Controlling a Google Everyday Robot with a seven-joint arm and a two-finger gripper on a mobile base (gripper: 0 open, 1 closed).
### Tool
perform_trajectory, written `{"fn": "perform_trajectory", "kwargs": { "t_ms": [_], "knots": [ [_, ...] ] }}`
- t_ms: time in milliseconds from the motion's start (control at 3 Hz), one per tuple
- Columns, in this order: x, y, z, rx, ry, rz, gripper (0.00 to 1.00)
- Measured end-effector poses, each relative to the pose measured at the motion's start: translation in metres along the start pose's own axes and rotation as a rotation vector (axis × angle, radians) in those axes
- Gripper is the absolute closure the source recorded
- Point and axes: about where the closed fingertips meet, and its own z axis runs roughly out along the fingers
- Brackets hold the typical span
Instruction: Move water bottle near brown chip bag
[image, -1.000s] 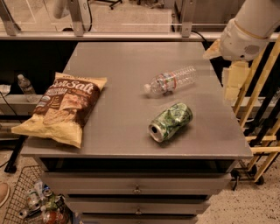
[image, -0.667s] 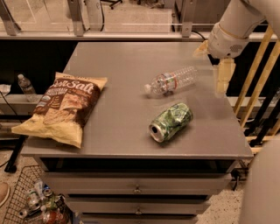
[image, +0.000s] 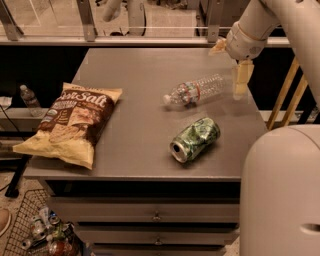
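Note:
The water bottle lies on its side on the grey table, right of the middle, with its white cap pointing left. The brown chip bag lies flat at the table's left front, well apart from the bottle. My gripper hangs from the pale arm at the table's right rear, just right of the bottle's base and a little above the tabletop. It is open and holds nothing.
A crushed green can lies in front of the bottle, near the right front. A small bottle stands beyond the table's left edge. A wire basket of cans sits on the floor at lower left. My own pale body fills the lower right.
My arm has swung in from the right and come down towards the bottle's base. The bottle, the can and the bag have not moved.

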Motion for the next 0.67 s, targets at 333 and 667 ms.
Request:
{"fn": "perform_trajectory", "kwargs": {
  "t_ms": [333, 667],
  "knots": [
    [-0.007, -0.009, 0.019, -0.015, -0.027, -0.027, 0.00],
    [-0.015, -0.013, 0.033, -0.038, -0.047, -0.043, 0.00]
  ]
}}
